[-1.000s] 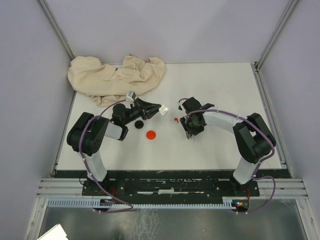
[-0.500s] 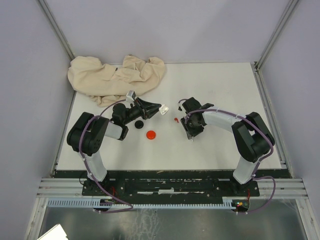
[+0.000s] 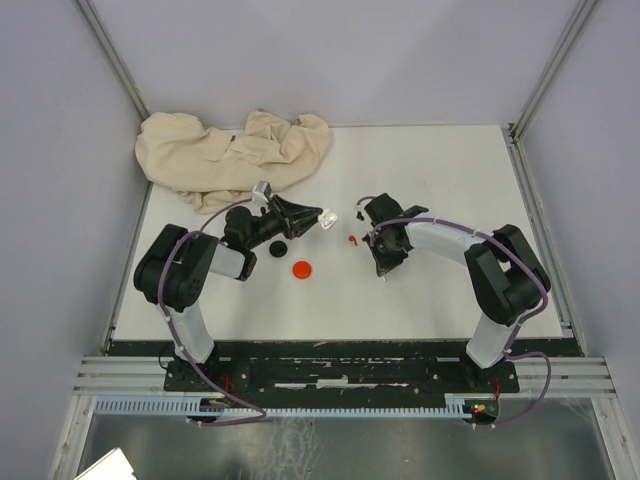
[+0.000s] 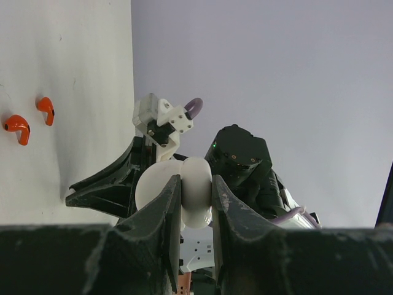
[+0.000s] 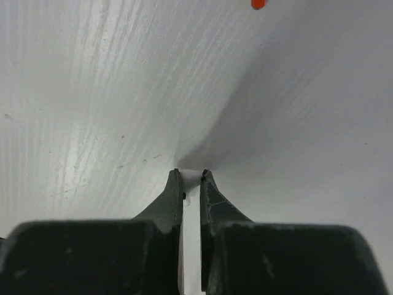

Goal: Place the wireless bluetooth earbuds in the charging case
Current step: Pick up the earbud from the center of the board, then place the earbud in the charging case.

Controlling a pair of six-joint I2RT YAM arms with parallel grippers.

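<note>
My left gripper (image 3: 317, 217) is shut on the white rounded charging case (image 3: 329, 218) and holds it above the table; in the left wrist view the case (image 4: 196, 203) sits pinched between the left gripper's (image 4: 195, 179) jaws. Two red earbuds (image 4: 17, 128) lie on the table, seen in the left wrist view as a red pair (image 3: 352, 240). My right gripper (image 3: 381, 268) points down at the table just right of them. In the right wrist view the right gripper's (image 5: 191, 174) jaws stand narrow, pinching a small white earbud (image 5: 191, 179) at their tips.
A red disc (image 3: 302, 269) and a black disc (image 3: 279, 247) lie near the left arm. A crumpled beige cloth (image 3: 235, 155) covers the far left of the white table (image 3: 450, 180). One red earbud (image 5: 258, 3) shows at the top of the right wrist view.
The right gripper's jaws have closed from partly open to narrow, down at the table. The left gripper and the case have not moved.
</note>
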